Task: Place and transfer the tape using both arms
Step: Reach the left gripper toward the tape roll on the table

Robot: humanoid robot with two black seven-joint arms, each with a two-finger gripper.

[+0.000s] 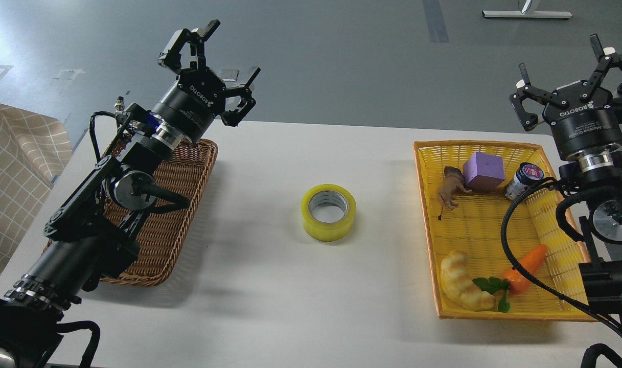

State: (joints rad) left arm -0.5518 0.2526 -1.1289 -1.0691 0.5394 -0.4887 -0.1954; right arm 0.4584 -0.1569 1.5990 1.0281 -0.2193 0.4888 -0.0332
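The translucent yellow roll of packing tape [328,212] lay flat mid-table [270,286], reachable by both black arms, whose jaws hung wide and empty.

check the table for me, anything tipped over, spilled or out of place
Nothing spilled or damaged. The tape lies flat, alone mid-table, outside both baskets. In the yellow basket the small jar stands upright beside the purple block, and the toy animal lies on its side. Both pincers, left and right, are open.

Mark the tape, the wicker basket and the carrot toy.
tape [318,230], head view, yellow outer wall.
wicker basket [160,237], head view, bare woven floor.
carrot toy [528,261], head view, orange body.
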